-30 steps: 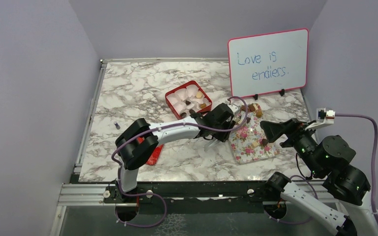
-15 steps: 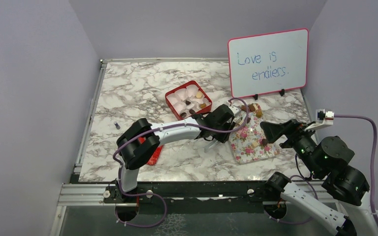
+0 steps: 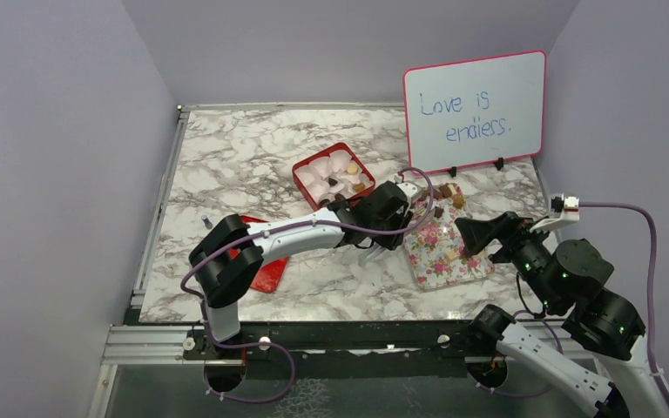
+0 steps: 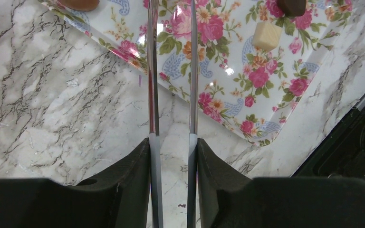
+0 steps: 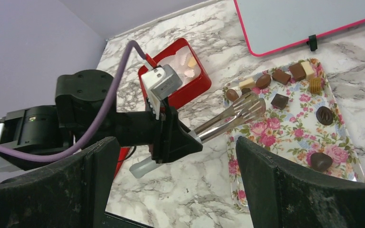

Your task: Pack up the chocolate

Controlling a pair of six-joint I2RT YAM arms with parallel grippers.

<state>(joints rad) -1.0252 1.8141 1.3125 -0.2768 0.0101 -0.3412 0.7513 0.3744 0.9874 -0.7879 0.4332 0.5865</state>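
Several pieces of the chocolate [image 5: 324, 115], dark, light brown and cream, lie on a floral tray [image 3: 440, 261]. A few more sit among white paper cups in the red box [image 3: 335, 174]. My left gripper [image 3: 390, 213] is shut on metal tongs [image 5: 228, 116], whose two blades [image 4: 152, 71] run out between its fingers [image 4: 171, 142]. The scalloped tong head hangs over the tray's far left corner, beside a brown piece [image 5: 232, 94]; whether it holds one I cannot tell. My right gripper [image 3: 475, 231] hovers wide open and empty over the tray's right side [image 5: 173, 142].
A whiteboard [image 3: 475, 109] with a pink rim stands behind the tray. A flat red lid [image 3: 270, 272] lies under the left arm near the front. A small dark item [image 3: 206, 220] sits at the left. The table's front edge and black frame [image 4: 356, 142] run just beyond the tray.
The left arm has risen a little with the tongs, and its grip has tightened slightly. The right arm has hardly moved.
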